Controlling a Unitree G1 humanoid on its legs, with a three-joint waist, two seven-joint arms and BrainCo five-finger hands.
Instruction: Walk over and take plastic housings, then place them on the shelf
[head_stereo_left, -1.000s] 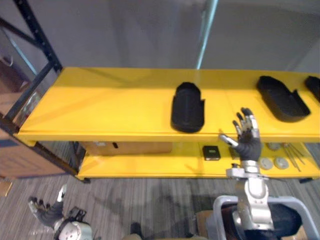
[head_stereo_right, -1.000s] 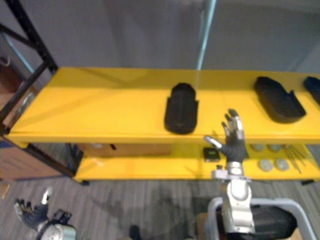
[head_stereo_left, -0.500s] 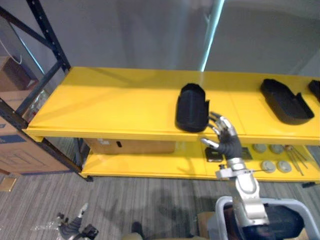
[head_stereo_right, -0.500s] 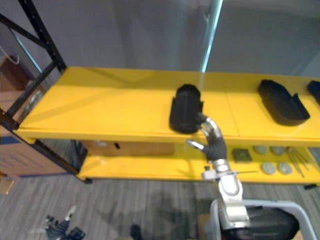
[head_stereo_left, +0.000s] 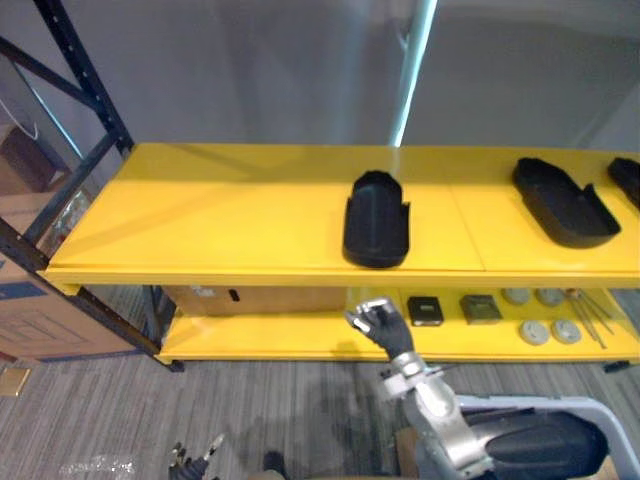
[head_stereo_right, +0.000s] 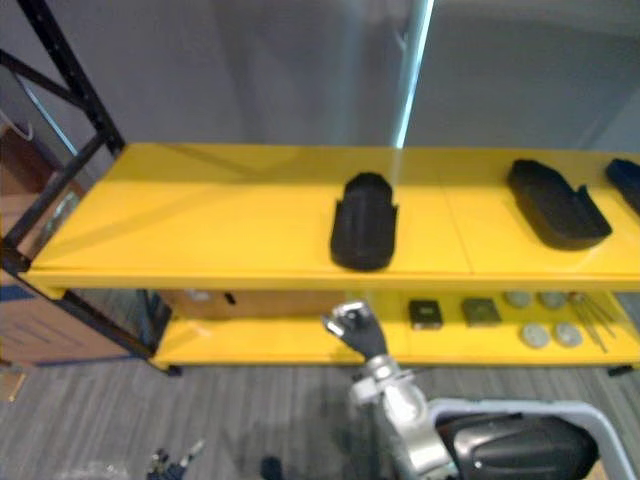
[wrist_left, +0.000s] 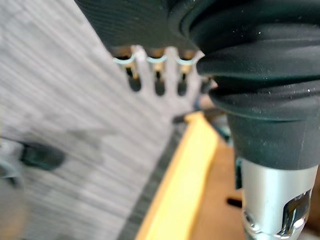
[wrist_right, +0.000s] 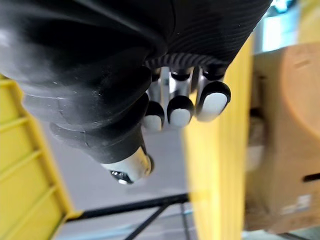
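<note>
Fingers (wrist_right: 180, 111) of your right hand (head_stereo_left: 383, 328) curl on nothing, low before the lower shelf (head_stereo_left: 300, 338). Your nearest black plastic housing (head_stereo_left: 376, 220), oblong, lies at the top shelf's (head_stereo_left: 200, 215) front edge. A second housing (head_stereo_left: 562, 200) lies further right and a third housing (head_stereo_left: 628, 178) is cut off. Your left hand (wrist_left: 140, 25) hangs loose-fingered, empty, above the floor.

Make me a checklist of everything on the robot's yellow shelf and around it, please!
Surface: yellow shelf, two levels.
Job's things: three black plastic housings on top level: middle housing, right housing, edge housing cut off.
Clutter: lower level holds cardboard box, two dark squares, discs, thin rods.
Hands: right hand curled, empty, before lower level; left hand low over floor.
Cables: thin pale one at far left, behind the rack.
Surroundings: grey carpet, black rack post.
</note>
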